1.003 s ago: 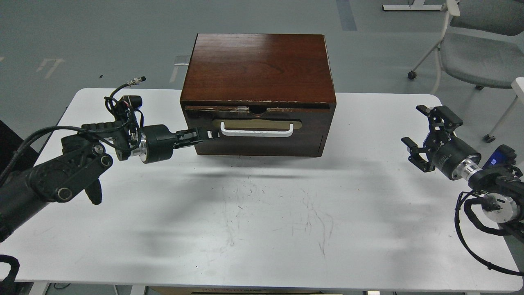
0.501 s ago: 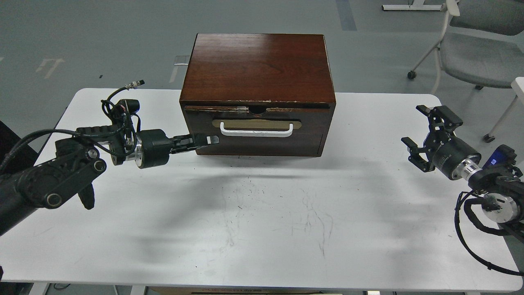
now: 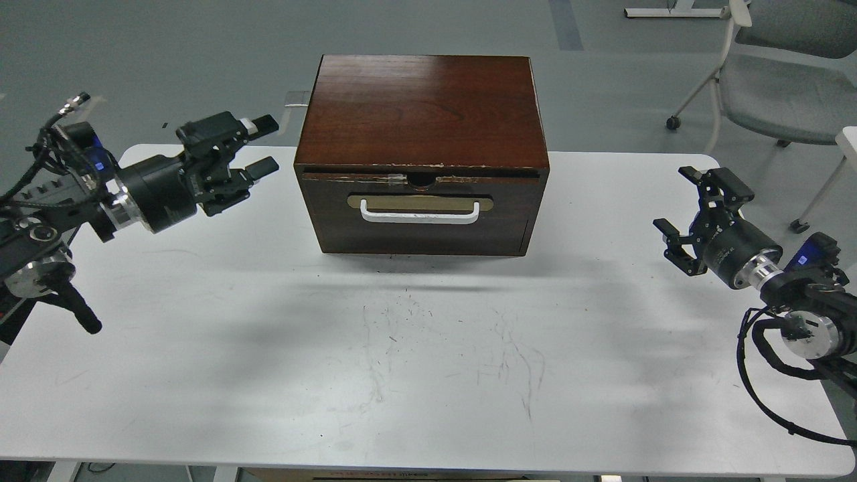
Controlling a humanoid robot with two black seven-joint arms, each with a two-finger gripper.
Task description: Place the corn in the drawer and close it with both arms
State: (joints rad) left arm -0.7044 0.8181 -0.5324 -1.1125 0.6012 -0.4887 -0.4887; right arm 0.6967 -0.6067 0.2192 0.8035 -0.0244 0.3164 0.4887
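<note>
bench (image 3: 428,348): white, scuffed at centre | you see one wooden box (image 3: 422,154) standing on its far middle | drawer (image 3: 420,217) front faces you, shut

Both black, cylinder-bodied robot arms (image 3: 150,191) carry silver joint rings and looping black cables. Each ends in a black two-finger gripper (image 3: 258,144), the other (image 3: 689,207), with a small blue light behind.

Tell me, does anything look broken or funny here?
Yes. The dark reddish-brown wooden box has pale chips along the top edge of its drawer, above the white bar handle. The white table shows scratches in front.
</note>
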